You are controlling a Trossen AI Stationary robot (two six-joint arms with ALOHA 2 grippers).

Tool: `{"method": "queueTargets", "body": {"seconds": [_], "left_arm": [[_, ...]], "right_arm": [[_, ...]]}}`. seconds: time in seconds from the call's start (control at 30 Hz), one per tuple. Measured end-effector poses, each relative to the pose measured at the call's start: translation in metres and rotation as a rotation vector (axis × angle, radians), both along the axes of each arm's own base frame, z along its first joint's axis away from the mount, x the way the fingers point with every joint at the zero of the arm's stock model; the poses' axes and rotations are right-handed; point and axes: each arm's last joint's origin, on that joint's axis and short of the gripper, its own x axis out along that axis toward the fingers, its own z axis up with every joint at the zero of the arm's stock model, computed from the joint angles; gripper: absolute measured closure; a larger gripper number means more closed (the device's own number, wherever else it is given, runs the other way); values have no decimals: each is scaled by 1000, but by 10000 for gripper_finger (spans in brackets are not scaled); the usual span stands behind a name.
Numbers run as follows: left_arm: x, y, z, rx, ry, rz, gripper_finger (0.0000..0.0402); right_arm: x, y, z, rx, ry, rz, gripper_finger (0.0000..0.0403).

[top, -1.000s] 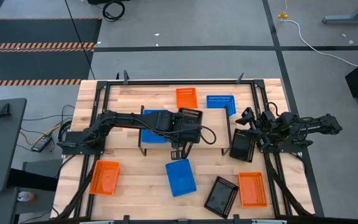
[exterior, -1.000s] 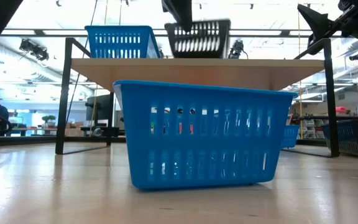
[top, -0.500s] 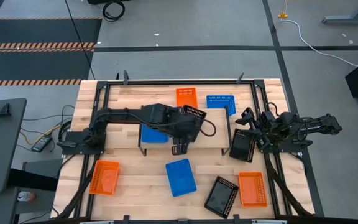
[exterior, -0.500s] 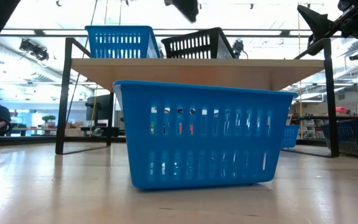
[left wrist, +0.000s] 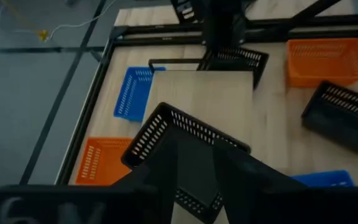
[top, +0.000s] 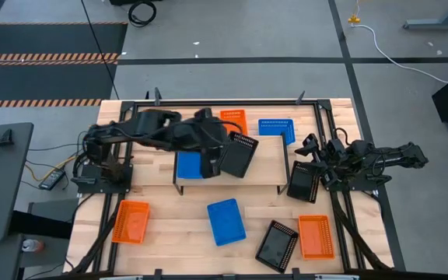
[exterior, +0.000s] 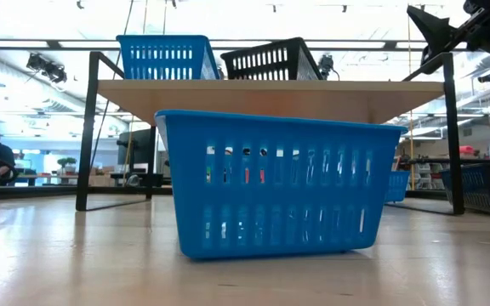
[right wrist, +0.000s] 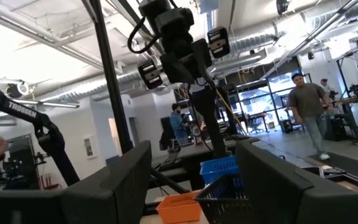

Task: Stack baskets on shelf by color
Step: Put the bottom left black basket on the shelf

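A black basket point(top: 238, 154) sits askew on the shelf point(top: 267, 167) by its base, beside a blue basket point(top: 187, 166). The low view shows both, the black basket point(exterior: 270, 59) and the blue basket point(exterior: 167, 57), on the shelf point(exterior: 270, 89). My left gripper point(top: 208, 166) hangs open above the shelf's left half, tipped down toward the black basket point(left wrist: 191, 134), with nothing between its fingers point(left wrist: 166, 168). My right gripper point(top: 307, 146) waits open at the table's right side, its fingers point(right wrist: 272, 180) wide apart.
Loose baskets lie around the shelf. At the far side are an orange basket point(top: 233, 120) and a blue basket point(top: 276, 128). A black basket point(top: 303, 183) is by the right arm. Near the front are an orange basket point(top: 131, 222), a blue basket point(top: 226, 222), a black basket point(top: 277, 245) and an orange basket point(top: 316, 236).
The black basket, held tilted just above the shelf a second ago, now rests on the shelf, turned askew. My left gripper has left it there and risen, tipping up from a steep downward point.
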Motion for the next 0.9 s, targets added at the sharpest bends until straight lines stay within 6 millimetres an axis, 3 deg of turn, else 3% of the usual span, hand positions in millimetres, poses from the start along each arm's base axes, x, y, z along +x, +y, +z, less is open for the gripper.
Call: {"method": "queueTargets", "body": {"seconds": [0.2, 0.33, 0.47, 0.57, 0.9], "left_arm": [[-4, -5, -1, 7, -40, -27, 314], [5, -6, -24, 17, -32, -50, 328], [3, -3, -42, 4, -53, -82, 342], [-13, 2, -47, 3, -93, -85, 351], [-92, 5, -59, -67, -351, -107, 361]], "right_arm": [[2, 2, 1, -42, -16, -1, 163], [5, 5, 6, -52, -36, -4, 163], [15, 9, 19, -68, 6, -24, 163], [26, 14, 29, -83, 54, -34, 163], [84, 34, 58, -137, 265, -94, 163]]}}
